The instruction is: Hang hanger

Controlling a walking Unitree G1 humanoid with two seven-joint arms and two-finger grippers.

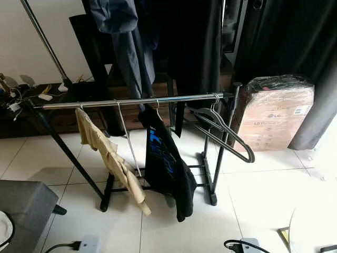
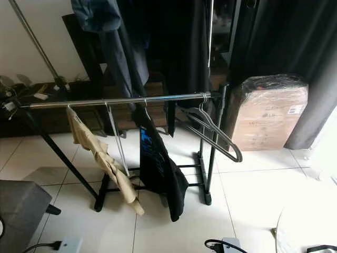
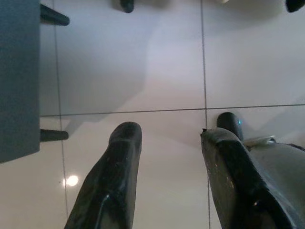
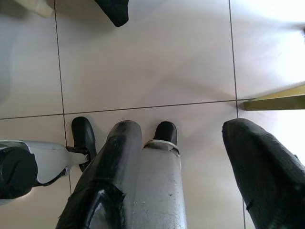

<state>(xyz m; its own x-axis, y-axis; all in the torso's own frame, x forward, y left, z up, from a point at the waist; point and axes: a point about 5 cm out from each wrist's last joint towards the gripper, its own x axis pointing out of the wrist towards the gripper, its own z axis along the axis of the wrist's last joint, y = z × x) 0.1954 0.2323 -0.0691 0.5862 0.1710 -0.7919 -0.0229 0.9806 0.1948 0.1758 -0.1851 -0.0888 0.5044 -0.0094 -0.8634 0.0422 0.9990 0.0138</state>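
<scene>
Hanging already at frame centre: grey hangers (image 1: 224, 132) hooked on the chrome rail (image 1: 131, 101). Left claw (image 3: 167, 143) and right claw (image 4: 190, 138) spread open, empty, over floor tiles (image 3: 143, 62). Apparently done.

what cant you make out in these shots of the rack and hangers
- Garments above the rail: cut off by the top edge, head views.
- Box label print: too small to read.
- How many empty hangers are bunched at the rail's right end: they overlap.
- Black shirt print: folded, partly hidden.
</scene>
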